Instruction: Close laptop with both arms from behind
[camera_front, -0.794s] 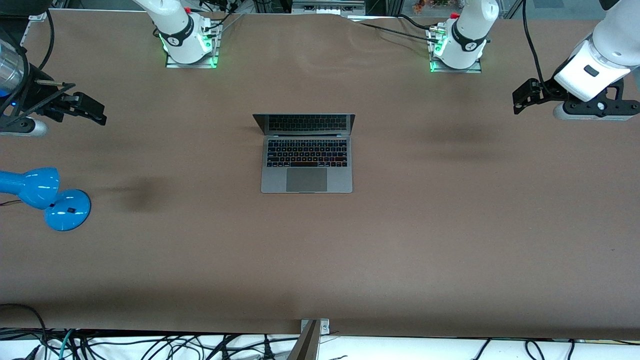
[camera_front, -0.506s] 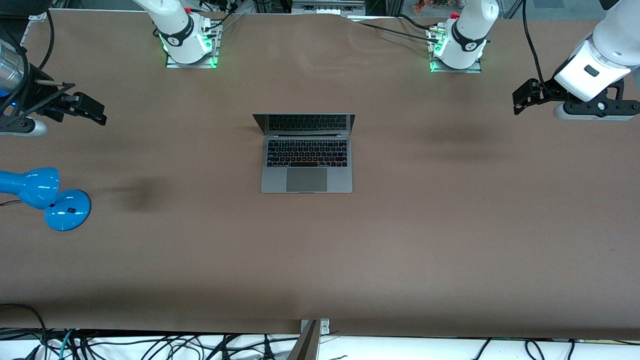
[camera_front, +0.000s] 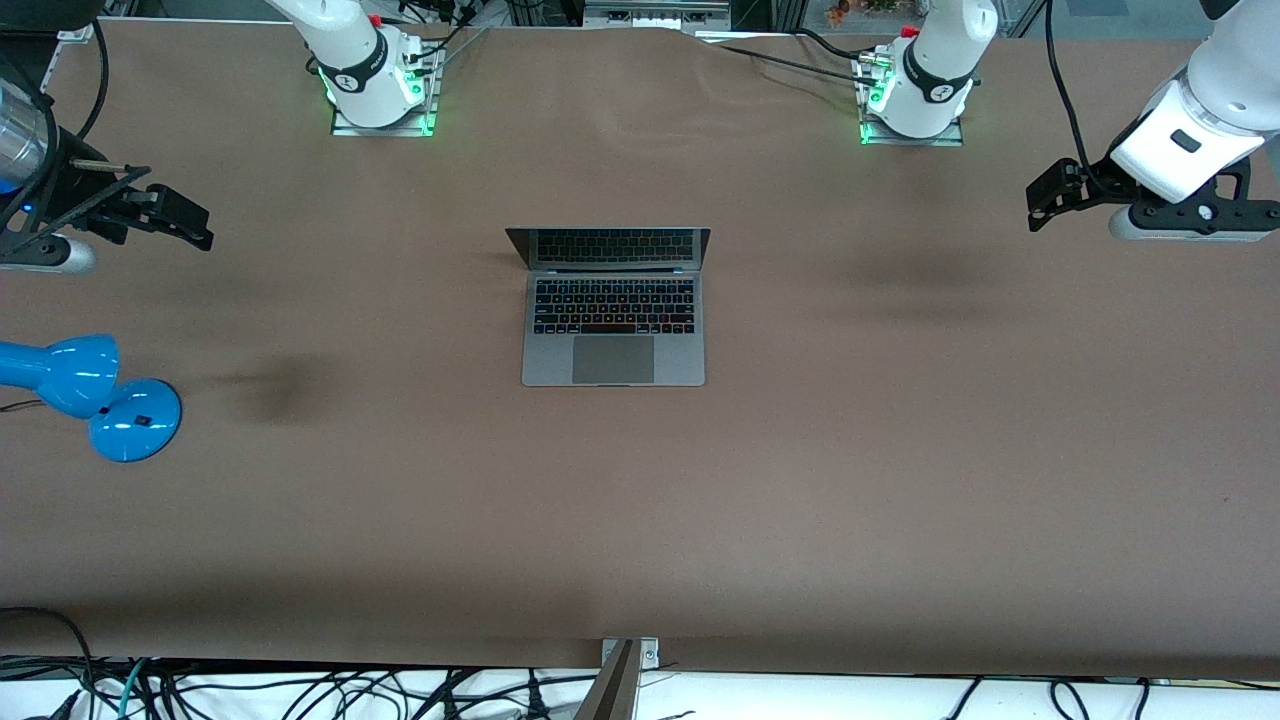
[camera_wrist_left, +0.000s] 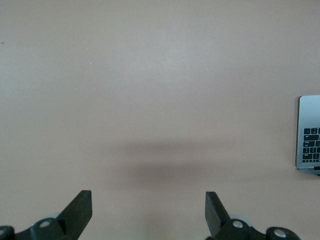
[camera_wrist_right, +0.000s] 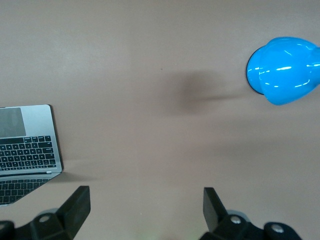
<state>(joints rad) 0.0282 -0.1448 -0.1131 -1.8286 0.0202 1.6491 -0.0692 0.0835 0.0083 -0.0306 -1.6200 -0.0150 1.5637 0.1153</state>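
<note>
Our slim grey metal laptop (camera_front: 613, 308) sits open mid-bench. The left gripper (camera_front: 1045, 198) and right gripper (camera_front: 185, 222) hover over opposite bench ends, fingers spread, empty. Uneven pushes could skew the lid; the blue desk lamp (camera_front: 95, 393) risks a bump.

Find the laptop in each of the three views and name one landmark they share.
Front view: laptop open at the table's middle.
Left wrist view: only a corner at the edge.
Right wrist view: keyboard half and screen at the edge.
Shared landmark: the brown table.
</note>
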